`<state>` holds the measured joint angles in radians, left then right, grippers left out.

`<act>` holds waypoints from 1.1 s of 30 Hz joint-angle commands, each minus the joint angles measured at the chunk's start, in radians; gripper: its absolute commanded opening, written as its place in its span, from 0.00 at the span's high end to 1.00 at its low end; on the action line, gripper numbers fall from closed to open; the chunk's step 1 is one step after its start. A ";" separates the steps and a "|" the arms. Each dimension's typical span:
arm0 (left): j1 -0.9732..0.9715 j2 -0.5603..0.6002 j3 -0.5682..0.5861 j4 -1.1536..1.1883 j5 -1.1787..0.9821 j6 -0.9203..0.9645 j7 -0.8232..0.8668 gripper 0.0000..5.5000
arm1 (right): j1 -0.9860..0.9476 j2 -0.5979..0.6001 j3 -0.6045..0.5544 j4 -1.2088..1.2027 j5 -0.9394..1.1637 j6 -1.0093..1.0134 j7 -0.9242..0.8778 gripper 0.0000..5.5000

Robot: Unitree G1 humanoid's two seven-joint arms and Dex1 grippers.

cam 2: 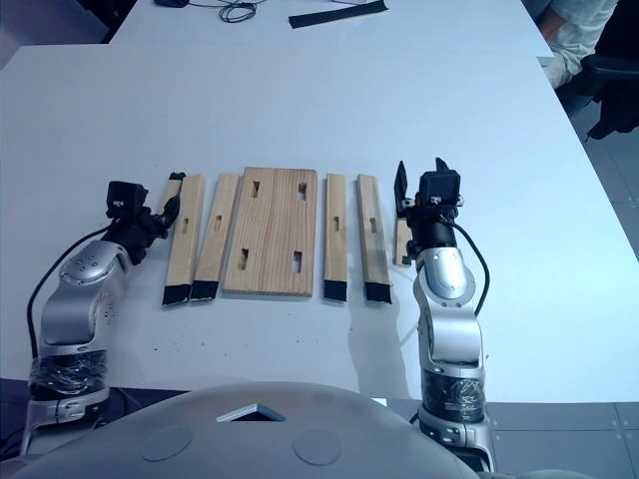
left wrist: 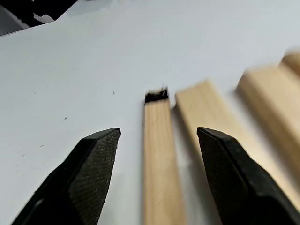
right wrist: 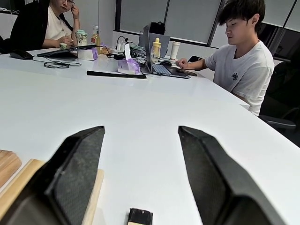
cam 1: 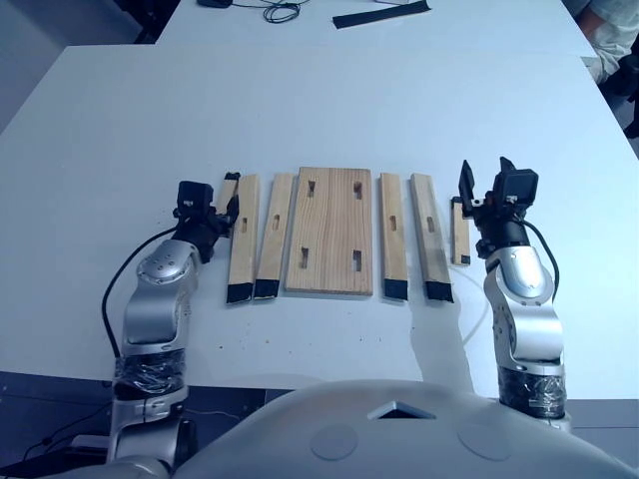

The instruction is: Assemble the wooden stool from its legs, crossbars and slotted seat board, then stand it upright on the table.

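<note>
The slotted seat board (cam 1: pixel 329 230) lies flat mid-table. Two legs (cam 1: pixel 243 238) (cam 1: pixel 273 235) lie to its left and two more (cam 1: pixel 394 235) (cam 1: pixel 429 235) to its right, all with dark ends toward me. A short crossbar (cam 1: pixel 228 188) lies outside the left legs, and my left gripper (cam 1: pixel 226 213) is open low over its near end; the bar (left wrist: pixel 157 154) runs between the fingers (left wrist: pixel 96 161). Another short crossbar (cam 1: pixel 459 232) lies outside the right legs. My right gripper (cam 1: pixel 485 176) stands open well above its far end (right wrist: pixel 139 216), holding nothing.
A black strip (cam 1: pixel 379 14) and cables (cam 1: pixel 280 10) lie on the far table. Wide bare white tabletop (cam 1: pixel 329 110) stretches beyond the parts. The table's front edge (cam 1: pixel 329 374) runs close below the legs' dark ends.
</note>
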<state>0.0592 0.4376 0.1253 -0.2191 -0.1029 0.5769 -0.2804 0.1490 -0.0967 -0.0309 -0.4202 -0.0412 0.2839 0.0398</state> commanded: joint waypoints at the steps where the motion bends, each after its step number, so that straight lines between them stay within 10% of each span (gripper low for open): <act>1: -0.013 0.058 0.010 0.006 0.009 0.036 -0.032 0.45 | 0.025 0.008 0.010 -0.030 -0.006 0.020 -0.009 0.47; 33: -0.116 0.099 -0.045 0.107 -0.057 0.298 -0.120 0.45 | 0.035 0.000 0.021 -0.038 -0.008 0.042 -0.002 0.47</act>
<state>-0.0458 0.5168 0.1071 -0.1521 -0.1590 0.8126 -0.3822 0.1830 -0.0935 -0.0098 -0.4498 -0.0448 0.3107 0.0364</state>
